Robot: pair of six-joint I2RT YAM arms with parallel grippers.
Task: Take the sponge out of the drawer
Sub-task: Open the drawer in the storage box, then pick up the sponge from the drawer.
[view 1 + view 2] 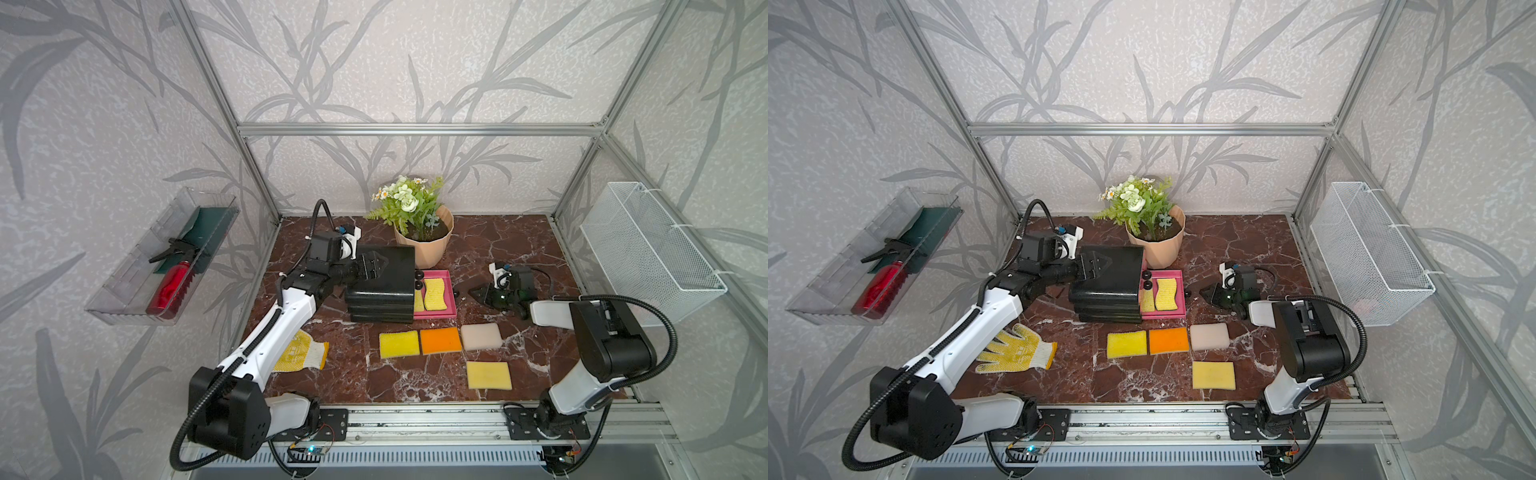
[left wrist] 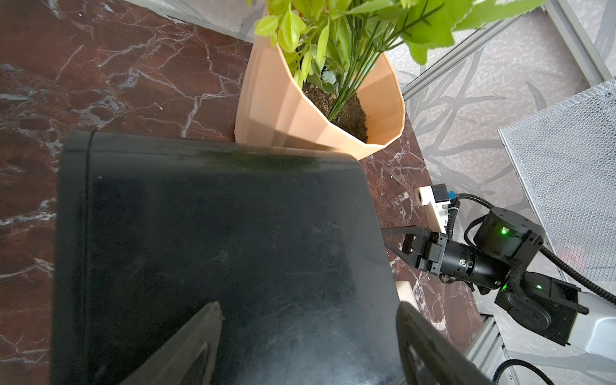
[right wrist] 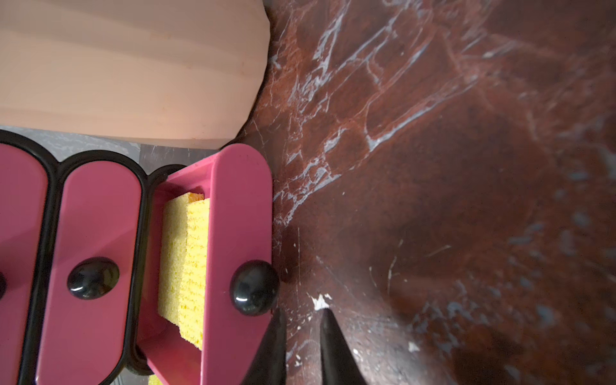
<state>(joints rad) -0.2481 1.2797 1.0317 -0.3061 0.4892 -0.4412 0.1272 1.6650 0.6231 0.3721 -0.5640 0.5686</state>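
Sponge (image 1: 434, 294) likely light, squashy: pinch its narrow waist. Right gripper (image 3: 303, 314) at three o'clock, barely apart, empty; left gripper (image 2: 308, 310) spread wide.

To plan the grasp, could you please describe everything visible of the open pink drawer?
The pink drawer, glossy plastic by its look, is the lowest in the black cabinet and stands pulled out level over the marble table. Its rounded front carries one black knob. A wavy yellow sponge lies inside. The right gripper points beside the knob, not around it.
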